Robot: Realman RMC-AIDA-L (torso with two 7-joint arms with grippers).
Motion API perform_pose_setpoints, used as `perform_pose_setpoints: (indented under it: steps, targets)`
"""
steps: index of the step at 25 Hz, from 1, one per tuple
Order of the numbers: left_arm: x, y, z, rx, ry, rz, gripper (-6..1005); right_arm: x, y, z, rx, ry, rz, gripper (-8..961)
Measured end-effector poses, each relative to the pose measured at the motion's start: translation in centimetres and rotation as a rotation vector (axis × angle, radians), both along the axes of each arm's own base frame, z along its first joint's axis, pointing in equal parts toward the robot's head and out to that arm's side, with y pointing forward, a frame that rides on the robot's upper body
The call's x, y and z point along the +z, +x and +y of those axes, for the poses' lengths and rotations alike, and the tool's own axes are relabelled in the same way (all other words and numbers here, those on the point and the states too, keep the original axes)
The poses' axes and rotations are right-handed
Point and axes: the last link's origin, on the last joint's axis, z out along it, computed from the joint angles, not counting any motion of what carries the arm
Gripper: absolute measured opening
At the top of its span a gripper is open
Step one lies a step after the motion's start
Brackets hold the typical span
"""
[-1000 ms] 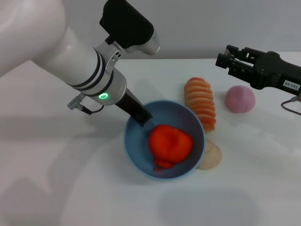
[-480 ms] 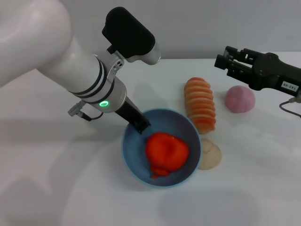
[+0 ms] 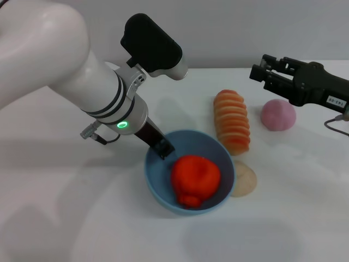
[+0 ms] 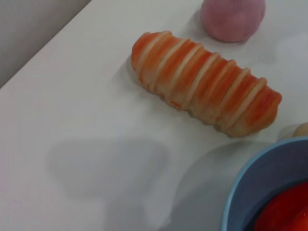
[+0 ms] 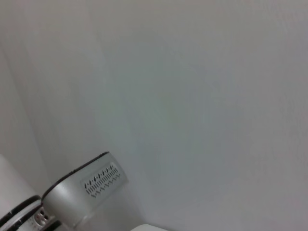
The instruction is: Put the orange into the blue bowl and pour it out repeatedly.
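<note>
Letting go of the far-left rim of the blue bowl (image 3: 155, 180), the left gripper (image 3: 163, 148) should open and move away, leaving the orange (image 3: 195, 173) in the upright bowl.

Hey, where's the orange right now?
In the head view the orange sits inside the blue bowl near the table's middle, with the left gripper at the bowl's far-left rim and the beige ball just right of the bowl.
</note>
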Motion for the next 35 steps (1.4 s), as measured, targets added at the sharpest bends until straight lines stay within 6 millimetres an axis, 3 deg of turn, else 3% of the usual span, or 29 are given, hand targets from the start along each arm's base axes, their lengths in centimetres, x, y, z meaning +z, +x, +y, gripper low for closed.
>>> perform_pose_setpoints:
  steps: [4, 9, 15, 20, 24, 26, 28, 30, 35]
  targets:
    - [0.0, 0.1, 0.0, 0.008, 0.009, -0.002, 155, 0.2, 0.5, 0.0, -0.017, 0.018, -0.007, 452]
    - [0.6, 1.2, 0.2, -0.021, 0.032, -0.016, 371, 0.5, 1.1, 0.0, -0.044, 0.036, -0.01, 453]
    - [3.3, 3.4, 1.3, -0.14, 0.16, -0.047, 505, 0.9, 2.8, 1.1, -0.116, 0.142, -0.107, 455]
    - [5.6, 4.3, 3.2, -0.25, 0.399, -0.219, 616, 1.7, 4.5, 2.1, -0.18, 0.249, -0.2, 456]
    - [6.5, 3.0, 4.0, -0.328, 0.601, -0.338, 734, 1.8, 5.6, 2.4, -0.192, 0.361, -0.264, 457]
    - [6.3, 1.6, 3.9, -0.363, 0.693, -0.382, 793, 1.7, 6.4, 2.2, -0.204, 0.445, -0.264, 560]
    - [6.2, -0.7, 3.1, -0.427, 0.862, -0.471, 793, 1.7, 7.8, 1.6, -0.238, 0.583, -0.268, 612]
    - [6.2, -0.7, 3.1, -0.427, 0.862, -0.471, 792, 1.7, 8.2, 1.3, -0.249, 0.627, -0.276, 612]
    - [4.3, -5.0, 0.7, -0.443, 0.995, -0.534, 792, 1.7, 9.8, -0.9, -0.345, 0.804, -0.189, 612]
